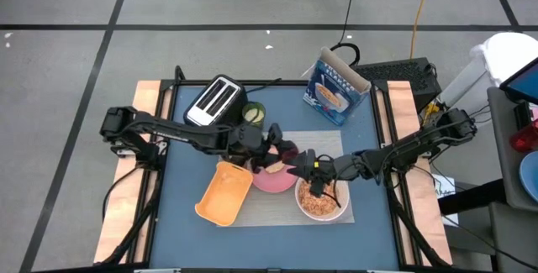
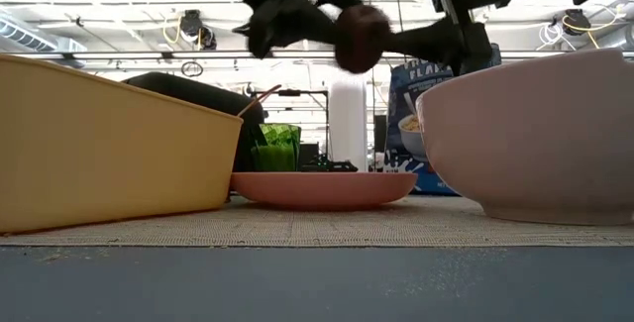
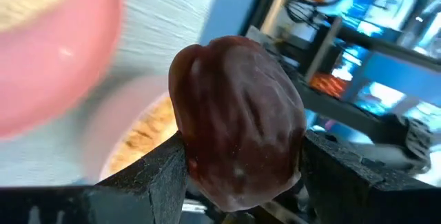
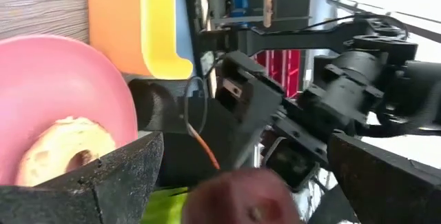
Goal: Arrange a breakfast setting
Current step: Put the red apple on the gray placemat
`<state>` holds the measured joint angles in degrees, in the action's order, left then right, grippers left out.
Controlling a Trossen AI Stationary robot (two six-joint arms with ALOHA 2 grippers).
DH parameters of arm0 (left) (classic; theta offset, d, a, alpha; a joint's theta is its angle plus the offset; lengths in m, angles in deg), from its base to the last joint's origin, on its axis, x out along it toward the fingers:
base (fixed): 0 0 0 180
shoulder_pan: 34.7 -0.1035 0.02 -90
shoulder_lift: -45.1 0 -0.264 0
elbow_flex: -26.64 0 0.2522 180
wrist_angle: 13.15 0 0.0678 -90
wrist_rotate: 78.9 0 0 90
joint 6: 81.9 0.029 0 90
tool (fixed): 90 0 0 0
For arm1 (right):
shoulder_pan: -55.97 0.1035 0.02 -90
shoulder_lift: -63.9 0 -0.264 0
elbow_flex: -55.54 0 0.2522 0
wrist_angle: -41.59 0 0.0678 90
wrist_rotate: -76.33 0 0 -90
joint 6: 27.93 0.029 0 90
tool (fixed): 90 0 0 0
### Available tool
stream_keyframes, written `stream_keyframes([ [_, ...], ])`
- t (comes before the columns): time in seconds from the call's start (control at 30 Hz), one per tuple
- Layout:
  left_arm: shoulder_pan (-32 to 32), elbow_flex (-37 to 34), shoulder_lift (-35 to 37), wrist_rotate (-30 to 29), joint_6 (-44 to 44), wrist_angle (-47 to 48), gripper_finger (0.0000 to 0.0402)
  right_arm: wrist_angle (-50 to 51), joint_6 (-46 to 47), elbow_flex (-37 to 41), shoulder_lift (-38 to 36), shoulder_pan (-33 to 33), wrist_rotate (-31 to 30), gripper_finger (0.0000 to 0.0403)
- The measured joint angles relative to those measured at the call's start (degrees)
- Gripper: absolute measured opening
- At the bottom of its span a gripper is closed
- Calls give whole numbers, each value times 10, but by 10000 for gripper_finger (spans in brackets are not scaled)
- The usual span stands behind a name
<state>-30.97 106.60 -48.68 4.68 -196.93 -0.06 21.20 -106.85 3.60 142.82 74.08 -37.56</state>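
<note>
Over the pink plate, up in the air, that's where my left gripper is, clamped on the small dark-red fruit. It's glossy, lumpy and a bit heart-shaped, pinched on both sides by my matte black fingers. In the low view it hangs well clear above the plate, touching nothing else.

My right gripper sits just beside it, jaws spread wide with nothing in them, facing the fruit from the bowl side.

The plate is smooth and round with a shallow rim, and a toasted bagel lies on it, pale crumb with a hole in the middle. The white bowl is thick-walled and full of tan flaky cereal. Both rest on the grey woven mat, ribbed texture, on the blue table.

The yellow plastic tray overlaps the mat's left edge, right up against the plate. Behind: a black-and-silver toaster, a green cup, and a blue cereal box; I can only read "FLA" on it.

Tight between tray and bowl; open room at the table's front edge.
</note>
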Motion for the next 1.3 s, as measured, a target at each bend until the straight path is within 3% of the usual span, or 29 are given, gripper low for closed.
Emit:
stream_keyframes([
  [0.9,25,0,-6,13,-19,-8,244,32,4,0,0,-20,-1,390],
  [1.3,25,0,-6,14,-3,-22,244,23,6,0,3,-20,-2,276],
])
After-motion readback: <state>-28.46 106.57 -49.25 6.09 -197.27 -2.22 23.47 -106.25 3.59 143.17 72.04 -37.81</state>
